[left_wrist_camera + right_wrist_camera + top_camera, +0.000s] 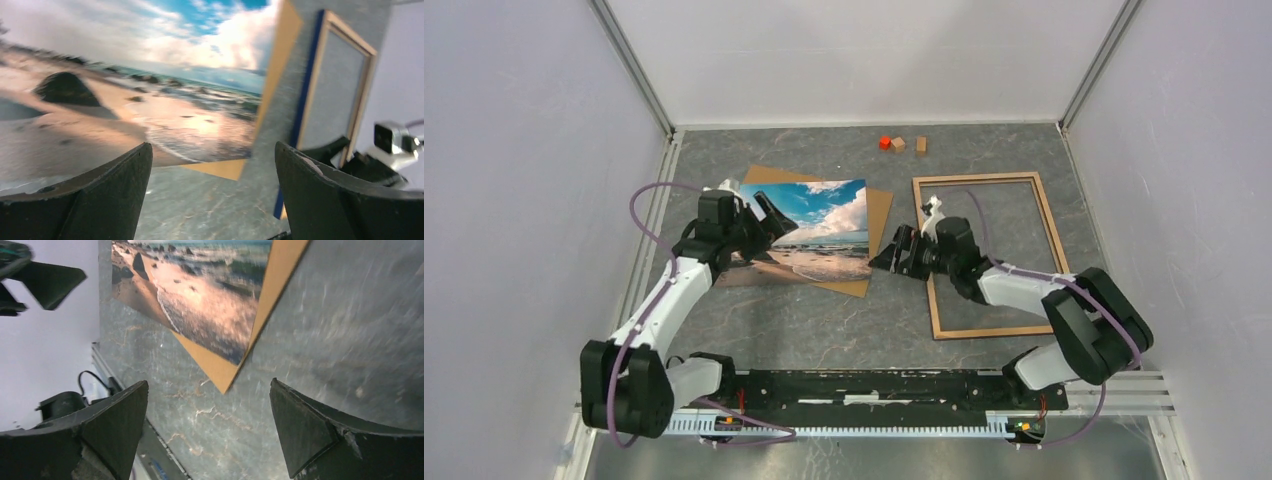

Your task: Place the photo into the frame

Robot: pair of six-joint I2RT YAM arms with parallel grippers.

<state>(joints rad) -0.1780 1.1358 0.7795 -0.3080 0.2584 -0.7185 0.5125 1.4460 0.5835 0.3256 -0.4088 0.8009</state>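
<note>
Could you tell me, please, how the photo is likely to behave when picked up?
The photo looks thin and lies flat on the board, so it will probably flex if lifted by one edge. Its face seems glossy, so it may slip. Lying flush, its edge looks hard to get under.

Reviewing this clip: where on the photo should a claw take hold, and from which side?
Likely its right edge, from the right with the open right claw nearby: the photo lies flat on the backing board, so only a thin edge offers a hold.
</note>
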